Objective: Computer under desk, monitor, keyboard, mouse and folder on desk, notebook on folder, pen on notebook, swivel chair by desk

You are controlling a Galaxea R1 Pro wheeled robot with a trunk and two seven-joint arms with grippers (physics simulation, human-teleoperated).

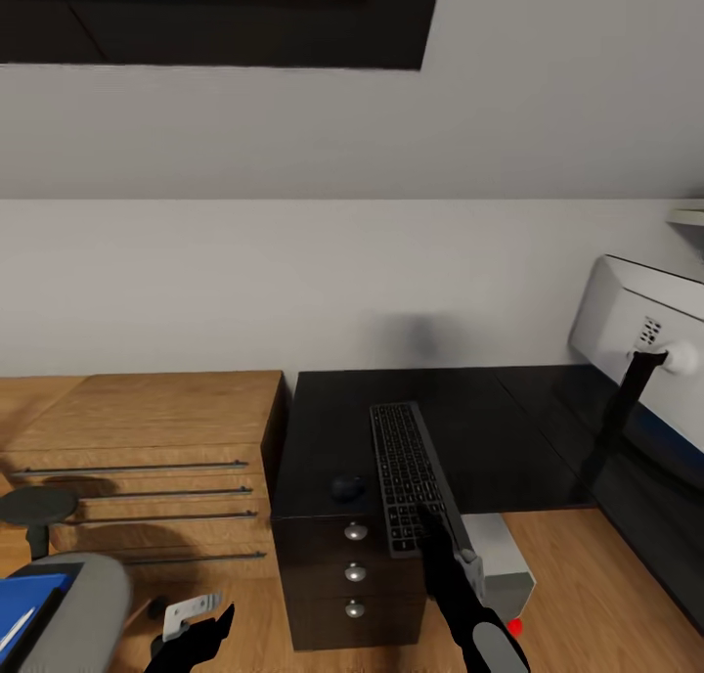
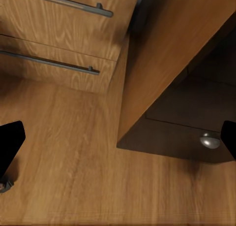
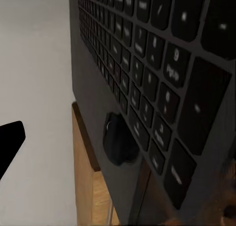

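Right claw (image 1: 452, 546) open at keyboard (image 1: 409, 474) (on desk (image 1: 508, 438)).

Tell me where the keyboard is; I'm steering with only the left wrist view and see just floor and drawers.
Observer: The right end effector is open at the near end of the keyboard, which lies on the desk.
Operator: What's beside it?
Observer: The mouse lies on the desk, at the keyboard's left.
Operator: What's left to fetch?
Observer: The blue folder lies on the swivel chair, at the robot's left.
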